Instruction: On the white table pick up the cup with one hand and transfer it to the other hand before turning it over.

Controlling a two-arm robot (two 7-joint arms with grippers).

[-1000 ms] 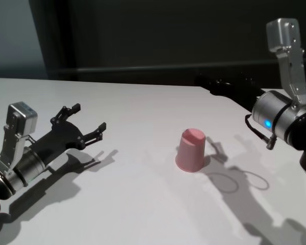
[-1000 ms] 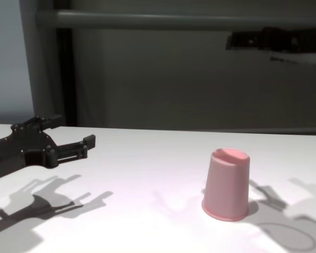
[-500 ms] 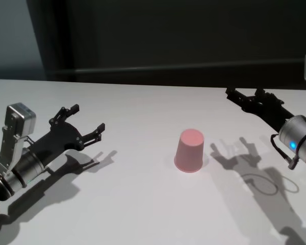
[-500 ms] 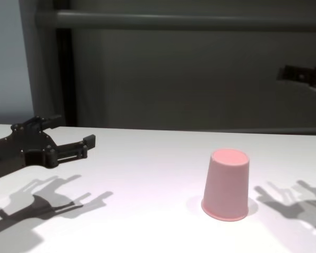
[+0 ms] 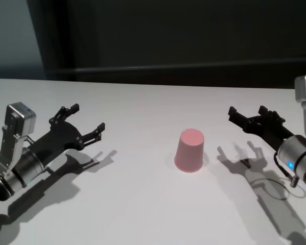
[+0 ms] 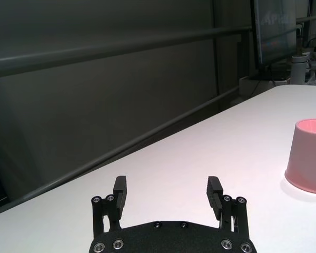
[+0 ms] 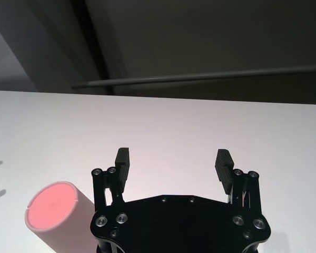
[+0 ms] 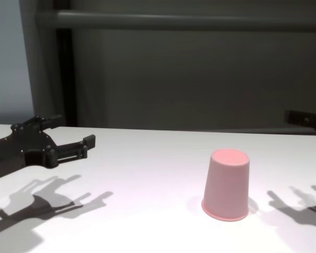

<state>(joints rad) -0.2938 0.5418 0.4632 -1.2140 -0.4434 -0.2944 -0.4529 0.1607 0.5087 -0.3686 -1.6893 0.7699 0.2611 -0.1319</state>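
Observation:
The salmon-pink cup (image 5: pixel 189 150) stands upside down, rim on the white table (image 5: pixel 143 102), near the middle; it also shows in the chest view (image 8: pixel 226 184). My left gripper (image 5: pixel 89 117) hovers low at the left, open and empty, pointing past the cup (image 6: pixel 309 155) from well away. My right gripper (image 5: pixel 246 113) is open and empty to the right of the cup, a hand's width off, a hand's width above the table. In the right wrist view its open fingers (image 7: pixel 174 155) frame bare table, with the cup (image 7: pixel 55 213) off to one side.
A dark wall with a horizontal rail (image 8: pixel 174 21) runs behind the table's far edge. Both arms cast shadows on the tabletop (image 8: pixel 121 211) around the cup. Distant desk items (image 6: pixel 300 60) appear in the left wrist view.
My right arm has swung down from high at the back right to a hand's width above the table beside the cup. The cup and the left arm stayed put.

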